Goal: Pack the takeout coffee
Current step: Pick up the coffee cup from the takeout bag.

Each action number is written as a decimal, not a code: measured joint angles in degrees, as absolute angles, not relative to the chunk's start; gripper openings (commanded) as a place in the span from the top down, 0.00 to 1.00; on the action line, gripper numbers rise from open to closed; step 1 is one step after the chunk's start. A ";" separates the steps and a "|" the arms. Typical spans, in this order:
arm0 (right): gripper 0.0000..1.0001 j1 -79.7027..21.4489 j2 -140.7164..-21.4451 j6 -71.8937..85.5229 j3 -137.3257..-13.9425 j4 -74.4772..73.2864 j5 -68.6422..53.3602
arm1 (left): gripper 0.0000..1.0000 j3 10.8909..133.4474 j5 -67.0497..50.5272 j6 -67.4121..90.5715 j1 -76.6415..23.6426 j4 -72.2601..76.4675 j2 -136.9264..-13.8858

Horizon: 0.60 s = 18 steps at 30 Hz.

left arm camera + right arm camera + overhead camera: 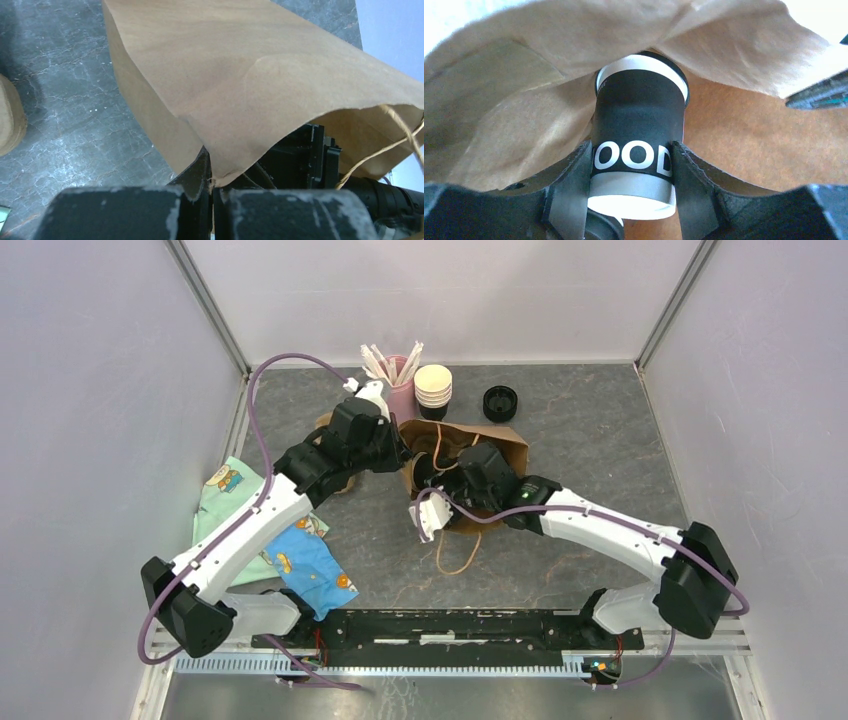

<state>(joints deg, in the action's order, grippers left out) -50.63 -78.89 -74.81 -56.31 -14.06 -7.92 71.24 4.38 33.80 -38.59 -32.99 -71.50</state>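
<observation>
1. Your right gripper is holding the takeout coffee, its jaws set fairly wide and pressing both sides of the cup's lower wall.
2. The takeout coffee is lying tipped over, lid end pointing toward twelve o'clock in the right wrist view. It is sitting partway inside the mouth of the brown bag.
3. Your left gripper is pinching the bag's upper lip shut between its jaws, lifting the mouth open.
4. The cup is probably light, with thin paper walls that dent under a hard squeeze. The lid is likely only pressed on, so you are safer gripping the wall than the lid.
5. The bag is soft paper and is sagging around the cup. Another black-and-white cup is partly showing inside it.
6. At twelve o'clock on the table, a pink holder is carrying white sticks. Beside it are stacked cream-rimmed cups and black lids.
</observation>
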 measured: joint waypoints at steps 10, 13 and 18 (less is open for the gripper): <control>0.76 -53.08 -74.32 -56.80 -62.04 -21.17 -5.28 | 0.98 75.18 7.49 34.59 -38.59 -36.40 -73.73; 0.76 -53.15 -72.55 -53.63 -63.24 -23.57 -5.32 | 0.98 75.79 7.66 34.63 -38.59 -37.41 -74.65; 0.76 -53.15 -69.78 -50.72 -63.64 -27.03 -4.43 | 0.98 76.69 7.68 34.63 -38.59 -37.91 -75.70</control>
<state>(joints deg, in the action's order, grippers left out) -53.15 -69.78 -50.72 -63.64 -27.03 -4.43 76.69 7.68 34.63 -38.59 -37.91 -75.70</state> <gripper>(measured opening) 0.600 0.025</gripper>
